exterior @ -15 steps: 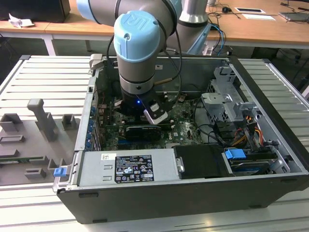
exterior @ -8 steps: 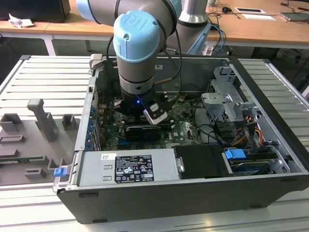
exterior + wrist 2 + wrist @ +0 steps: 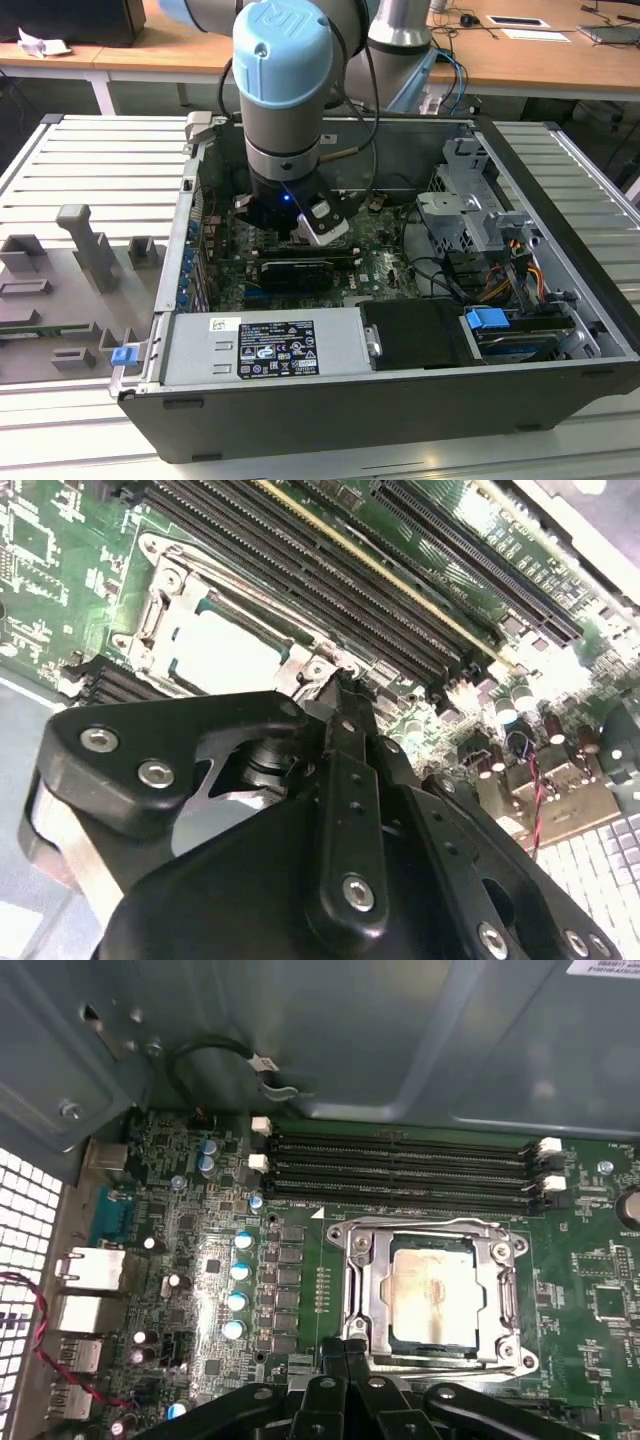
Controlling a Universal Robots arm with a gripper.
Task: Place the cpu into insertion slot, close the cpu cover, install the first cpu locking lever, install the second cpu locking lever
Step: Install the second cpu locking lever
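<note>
In the first wrist view, the closed, empty gripper (image 3: 345, 1352) meets the cpu cover (image 3: 432, 1295) over the cpu (image 3: 432, 1290).

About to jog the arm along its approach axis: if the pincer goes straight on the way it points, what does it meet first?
Most likely the near edge of the cpu cover, which lies closed over the cpu in the insertion slot. The pincer tips sit at that edge. Depth is unclear; it may already be touching.

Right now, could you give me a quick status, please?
Gripper at the socket edge. Chip seated, cover down around it. Nothing in the way.
</note>
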